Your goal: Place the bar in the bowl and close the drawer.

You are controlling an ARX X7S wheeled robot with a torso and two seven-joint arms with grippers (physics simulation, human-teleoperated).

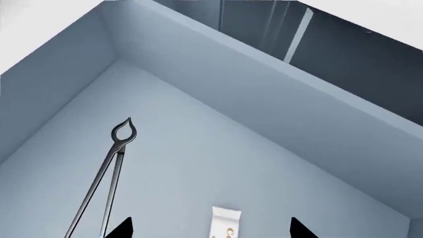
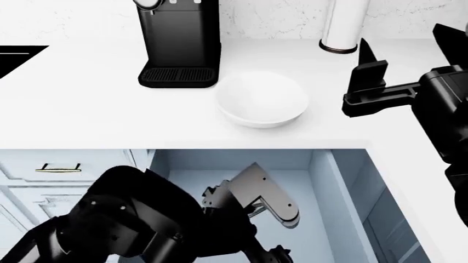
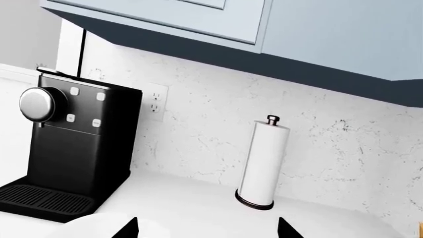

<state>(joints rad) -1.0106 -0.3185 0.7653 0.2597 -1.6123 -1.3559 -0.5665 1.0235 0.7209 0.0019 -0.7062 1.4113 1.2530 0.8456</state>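
Observation:
The bar [image 1: 226,223], cream-white with a tan mark, lies flat on the floor of the open pale blue-grey drawer [image 1: 218,148]. My left gripper [image 1: 210,231] hovers over the bar, open, with one black fingertip on each side and clear of it. In the head view the left arm [image 2: 168,224] reaches down into the drawer [image 2: 340,181] and hides the bar. The white bowl [image 2: 262,99] sits on the counter just behind the drawer. My right gripper [image 2: 406,43] is held above the counter to the right of the bowl, open and empty.
Thin grey metal pincers [image 1: 109,178] lie on the drawer floor beside the bar. A black coffee machine [image 2: 179,44] stands left of the bowl and a paper towel holder [image 2: 342,24] behind it. A small drawer front with a brass handle [image 2: 58,168] is at the left.

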